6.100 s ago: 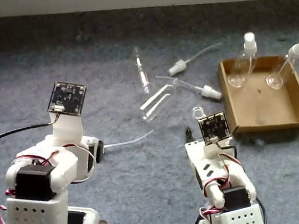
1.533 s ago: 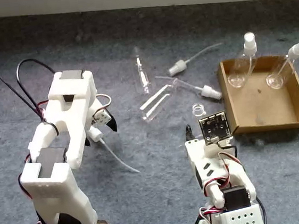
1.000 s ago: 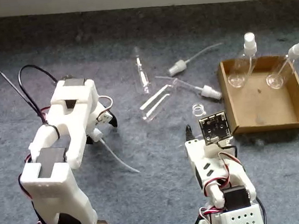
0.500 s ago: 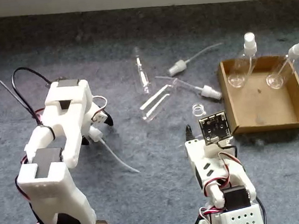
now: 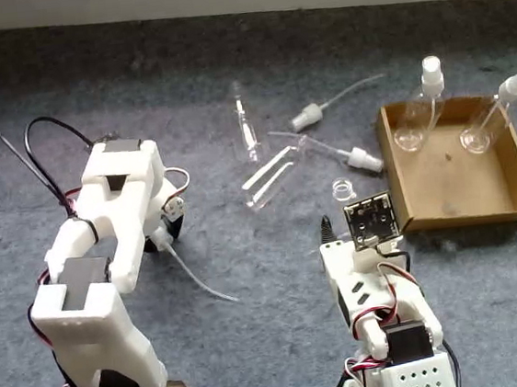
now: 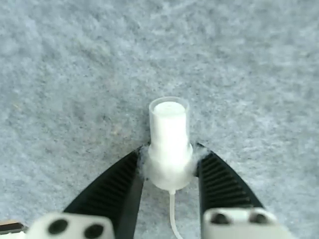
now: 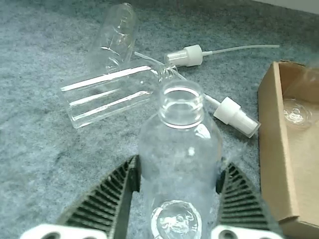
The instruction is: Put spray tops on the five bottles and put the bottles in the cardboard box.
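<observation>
My left gripper point(image 6: 169, 153) is shut on a white spray top point(image 6: 168, 124), fingers clamped on its collar just above the carpet. From above, that gripper point(image 5: 168, 226) is at the left, and the top's thin tube point(image 5: 201, 280) trails toward the near side. My right gripper point(image 7: 179, 169) is shut on a clear bottle point(image 7: 177, 129), held upright with its open neck point(image 5: 342, 189) left of the cardboard box point(image 5: 456, 182). Two capped bottles point(image 5: 421, 107) point(image 5: 495, 113) lean in the box. Two clear bottles point(image 5: 247, 130) point(image 5: 270, 176) and two spray tops point(image 5: 310, 114) point(image 5: 361, 158) lie loose.
The grey carpet between the two arms is bare apart from the trailing tube. The loose bottles point(image 7: 107, 94) point(image 7: 112, 37) and spray tops point(image 7: 185, 56) point(image 7: 237, 114) lie just beyond the held bottle. The box wall point(image 7: 279, 144) stands close beside the right gripper.
The left arm came down to the carpet, then closed on the spray top, and the tube's tip shifted a little. The right arm and its bottle have not moved.
</observation>
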You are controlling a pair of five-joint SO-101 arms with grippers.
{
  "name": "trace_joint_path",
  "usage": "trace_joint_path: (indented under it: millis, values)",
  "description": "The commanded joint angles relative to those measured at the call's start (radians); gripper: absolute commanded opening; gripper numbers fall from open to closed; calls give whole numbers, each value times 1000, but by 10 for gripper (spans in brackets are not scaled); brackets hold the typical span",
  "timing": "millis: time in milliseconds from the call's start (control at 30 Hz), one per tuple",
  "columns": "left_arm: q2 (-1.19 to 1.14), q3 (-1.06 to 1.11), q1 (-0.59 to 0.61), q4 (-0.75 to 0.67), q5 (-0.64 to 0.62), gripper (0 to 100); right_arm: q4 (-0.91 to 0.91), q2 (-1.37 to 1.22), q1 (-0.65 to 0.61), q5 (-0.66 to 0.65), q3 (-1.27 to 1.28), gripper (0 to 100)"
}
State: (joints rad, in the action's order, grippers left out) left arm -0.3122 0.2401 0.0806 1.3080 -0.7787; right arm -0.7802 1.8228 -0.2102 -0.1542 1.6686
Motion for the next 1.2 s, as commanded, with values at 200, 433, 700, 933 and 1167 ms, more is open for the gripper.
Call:
trace_joint_path:
  millis: [200, 433, 700, 933, 1167]
  values:
    - [18, -16, -16, -2, 2, 14, 33, 4, 10, 3, 124, 166]
    - [77, -96, -16, 55, 2, 13, 107, 4, 10, 6, 124, 166]
    - [229, -185, -90, 255, 143, 13, 174, 4, 10, 6, 128, 166]
    - [378, -202, -214, 253, 341, 13, 166, -7, -39, 6, 133, 166]
    - [604, -202, -236, 238, 347, 16, 120, 2, -108, 6, 133, 166]
